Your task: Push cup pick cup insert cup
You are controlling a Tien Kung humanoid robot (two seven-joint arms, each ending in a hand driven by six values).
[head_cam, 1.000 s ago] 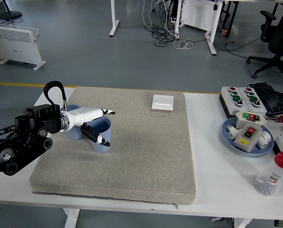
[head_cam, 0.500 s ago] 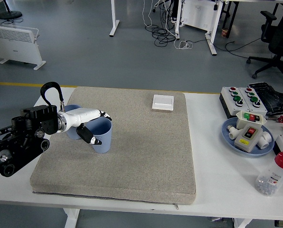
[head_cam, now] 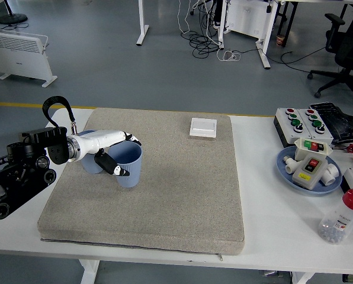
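Note:
Two light blue cups stand close together at the left of the grey mat [head_cam: 182,195]. The nearer cup [head_cam: 132,173] looks slightly tilted, its open mouth showing. My left hand [head_cam: 131,157] is shut on it, white fingers [head_cam: 128,138] laid over the far rim and the thumb [head_cam: 116,169] pressed on the near wall. The second cup [head_cam: 90,164] sits just behind and to the left, mostly hidden by my wrist. The right arm is out of view.
A white square box [head_cam: 202,127] lies at the mat's far edge. To the right are a button box [head_cam: 301,121], a blue plate [head_cam: 283,168] holding switch parts, and a red-capped bottle [head_cam: 343,216].
My left arm has drawn back to the left and the wrist has risen. The thumb has closed higher on the nearer cup, which now shows more of its mouth.

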